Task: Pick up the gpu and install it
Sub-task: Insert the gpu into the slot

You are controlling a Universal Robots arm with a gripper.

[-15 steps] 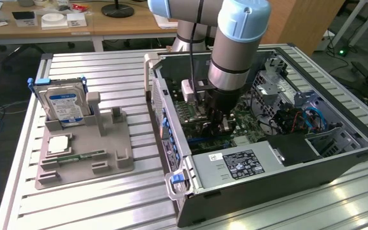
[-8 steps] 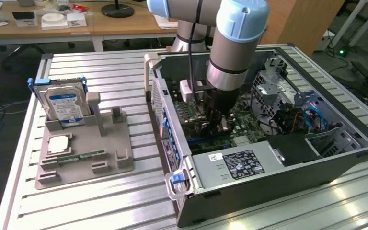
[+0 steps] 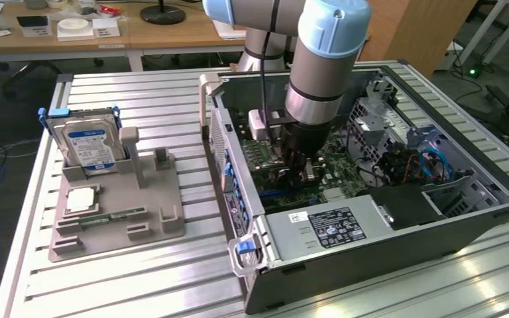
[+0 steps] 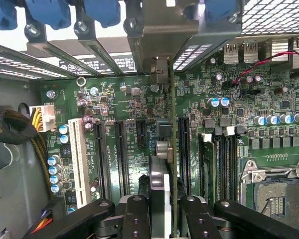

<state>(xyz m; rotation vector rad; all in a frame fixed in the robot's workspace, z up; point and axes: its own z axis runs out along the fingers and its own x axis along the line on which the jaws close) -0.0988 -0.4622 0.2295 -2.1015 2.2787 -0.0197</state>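
Card held on edge over the motherboard (image 4: 124,94)
The gpu (image 4: 160,191), thin, with a silvery metal bracket at one end, stands upright, clamped between the jaws just above the motherboard's slots.

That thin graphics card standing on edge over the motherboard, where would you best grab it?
Probably by its upper long edge, pinching the two flat faces from above, as the hand does now. The gpu stands on edge, its lower edge facing the motherboard and its metal bracket at one end, so only the top is free.
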